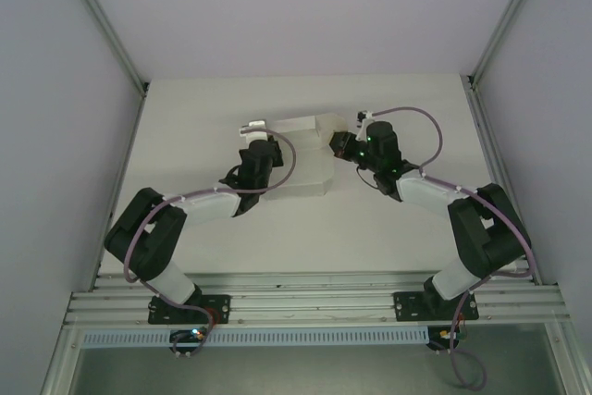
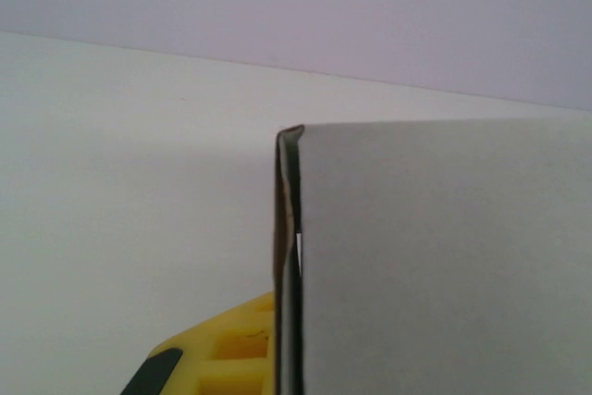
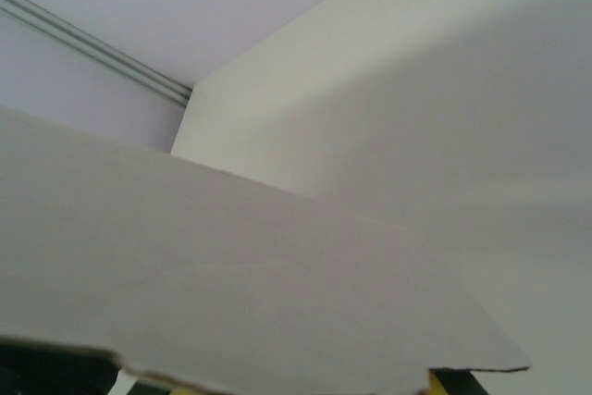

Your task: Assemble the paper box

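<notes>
1. At the left of the pale white table [image 1: 213, 108], the left gripper [image 1: 268, 139] is clamped on the plain white thin-cardboard paper box [image 1: 310, 159].
2. From the left wrist, a yellow finger pad [image 2: 236, 353] lies against the paper box's upright folded edge.
3. Mid-table, the paper box sits between both grippers, partly folded up.
4. Further right, the right gripper [image 1: 337, 143] is pinched together on the box's right flap, whose panel hides most of its fingers from the right wrist.
</notes>
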You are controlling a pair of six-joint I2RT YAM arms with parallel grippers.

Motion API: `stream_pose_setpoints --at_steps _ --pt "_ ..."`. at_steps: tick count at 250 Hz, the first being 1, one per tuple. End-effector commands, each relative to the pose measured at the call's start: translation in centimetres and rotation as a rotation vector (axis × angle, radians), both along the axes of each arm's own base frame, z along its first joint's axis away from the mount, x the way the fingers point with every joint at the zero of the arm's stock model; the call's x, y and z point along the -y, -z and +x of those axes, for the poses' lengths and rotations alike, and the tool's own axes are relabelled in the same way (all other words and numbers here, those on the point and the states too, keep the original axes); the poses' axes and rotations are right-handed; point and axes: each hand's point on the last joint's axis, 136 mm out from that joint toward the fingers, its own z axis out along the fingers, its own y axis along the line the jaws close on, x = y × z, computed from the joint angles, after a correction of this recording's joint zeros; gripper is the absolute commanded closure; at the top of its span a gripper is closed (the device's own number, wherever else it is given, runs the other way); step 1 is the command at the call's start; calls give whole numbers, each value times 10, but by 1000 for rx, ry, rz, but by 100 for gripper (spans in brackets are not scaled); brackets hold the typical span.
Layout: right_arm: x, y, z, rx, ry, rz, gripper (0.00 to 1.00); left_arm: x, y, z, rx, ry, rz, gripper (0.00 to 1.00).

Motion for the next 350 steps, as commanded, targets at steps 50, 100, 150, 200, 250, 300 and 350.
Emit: stream_pose_setpoints --at_steps 50,100,150,200,250,300,350 --pt "-48 -10 -6 46 -56 -321 97 18 -13 2 21 -9 -6 100" --pt "-66 -6 -4 8 -31 -326 95 22 -9 1 7 -5 -18 100" --pt "-82 -11 -6 18 -84 -238 93 22 -4 2 -4 -13 -27 100" --pt "-90 -18 -14 36 -142 -202 85 21 -2 4 -12 -17 -18 100" --pt "-31 -31 -33 34 -62 -366 67 1 1 4 -23 -38 -36 100" --pt "5 -68 -72 94 -121 -448 34 -8 0 3 -10 19 -27 100" --pt "77 -82 -73 103 53 -406 15 -6 -3 -4 2 76 -56 100"
